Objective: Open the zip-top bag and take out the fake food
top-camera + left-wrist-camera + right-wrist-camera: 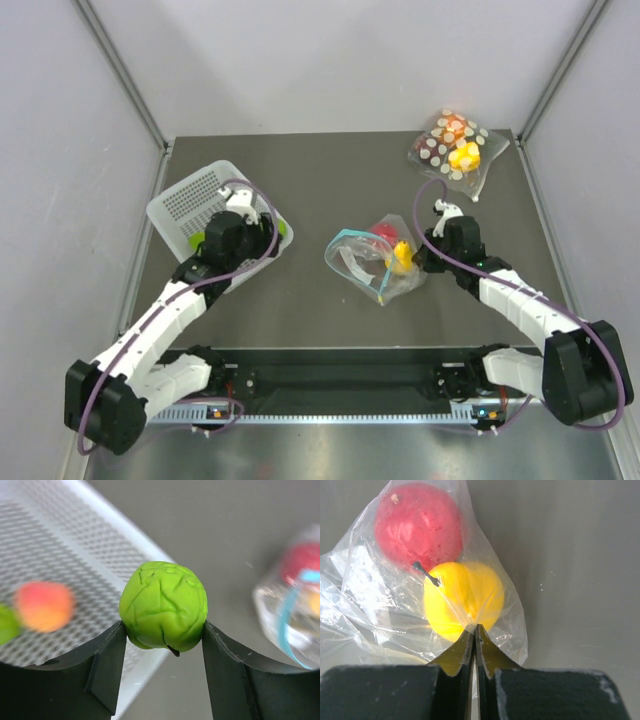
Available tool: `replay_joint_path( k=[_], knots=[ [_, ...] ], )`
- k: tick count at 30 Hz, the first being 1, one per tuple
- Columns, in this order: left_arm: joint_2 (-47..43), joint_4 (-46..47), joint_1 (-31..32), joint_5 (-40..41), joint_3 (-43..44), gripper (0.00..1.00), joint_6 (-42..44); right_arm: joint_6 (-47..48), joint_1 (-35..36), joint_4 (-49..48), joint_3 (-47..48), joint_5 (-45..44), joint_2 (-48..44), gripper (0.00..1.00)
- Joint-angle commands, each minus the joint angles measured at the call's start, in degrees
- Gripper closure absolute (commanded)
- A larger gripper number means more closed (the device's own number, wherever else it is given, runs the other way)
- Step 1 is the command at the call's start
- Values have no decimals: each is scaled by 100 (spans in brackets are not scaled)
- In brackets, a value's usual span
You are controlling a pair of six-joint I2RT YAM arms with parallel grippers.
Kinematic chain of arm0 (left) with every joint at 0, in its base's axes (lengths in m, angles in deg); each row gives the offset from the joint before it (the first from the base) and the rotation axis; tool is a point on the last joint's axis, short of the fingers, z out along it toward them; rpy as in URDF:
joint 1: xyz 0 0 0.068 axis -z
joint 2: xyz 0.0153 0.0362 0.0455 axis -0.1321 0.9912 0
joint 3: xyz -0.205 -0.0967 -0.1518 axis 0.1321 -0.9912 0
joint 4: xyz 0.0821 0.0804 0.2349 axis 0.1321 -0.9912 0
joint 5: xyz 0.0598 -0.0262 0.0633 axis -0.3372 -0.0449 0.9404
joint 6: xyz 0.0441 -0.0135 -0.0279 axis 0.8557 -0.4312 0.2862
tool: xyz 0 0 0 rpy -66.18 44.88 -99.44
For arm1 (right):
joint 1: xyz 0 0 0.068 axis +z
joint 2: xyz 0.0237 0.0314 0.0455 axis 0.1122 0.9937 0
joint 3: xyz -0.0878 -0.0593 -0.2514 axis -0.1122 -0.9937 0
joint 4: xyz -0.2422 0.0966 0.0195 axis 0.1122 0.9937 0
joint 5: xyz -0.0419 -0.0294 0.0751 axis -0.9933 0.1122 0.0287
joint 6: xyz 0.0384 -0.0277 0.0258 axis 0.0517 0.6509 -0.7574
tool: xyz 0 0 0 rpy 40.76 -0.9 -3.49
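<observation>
Left gripper (pixel 164 630) jaws hold crinkled green plastic fruit (pixel 163 602) at white mesh basket (pixel 55 545) rim: go inward, then release. Right gripper (pixel 474 630) jaws pinch clear teal-zip bag (pixel 360 595) on bench (pixel 300 310), red fruit (pixel 417 525) & yellow fruit (pixel 462 592) inside.

No legible text anywhere, zip-top bag (pixel 357 266) unprinted, polka-dot bag (pixel 452 150) white dots only, no lettering

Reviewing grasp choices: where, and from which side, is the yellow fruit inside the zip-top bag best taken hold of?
Probably across the round middle of the yellow fruit, reaching in through the teal-edged mouth of the zip-top bag, the end away from the right gripper pinching the film. Plastic covers every other side, and the stem is too thin.
</observation>
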Motion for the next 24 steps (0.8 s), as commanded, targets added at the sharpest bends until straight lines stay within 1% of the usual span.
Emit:
replay_joint_path(
  k=[1,4,6,9,10,13,14,17,21,24],
  knots=[
    [-379,-136,-323,1301,205,82,-221,79,61,-61,185,78,-164,100],
    [-362,-153,-534,1495,196,78,-195,79,61,-70,185,104,-138,100],
    [-160,-250,-596,1522,205,77,-212,79,70,-87,194,113,-103,100],
    [112,-329,-649,1417,223,67,-282,79,52,-79,212,139,-76,100],
    [156,-329,-649,1391,223,56,-291,88,69,-79,220,166,-68,100],
    [236,-382,-658,1460,240,45,-309,105,61,-96,220,218,-59,100],
    [236,-408,-658,1513,249,23,-309,114,61,-105,212,227,-76,100],
    [166,-426,-658,1566,267,18,-274,123,61,-123,212,271,-76,100],
    [113,-496,-658,1751,293,17,-116,149,78,-123,229,324,-59,99],
    [87,-497,-632,1497,328,16,-98,149,70,-114,229,333,-67,99]
  ],
)
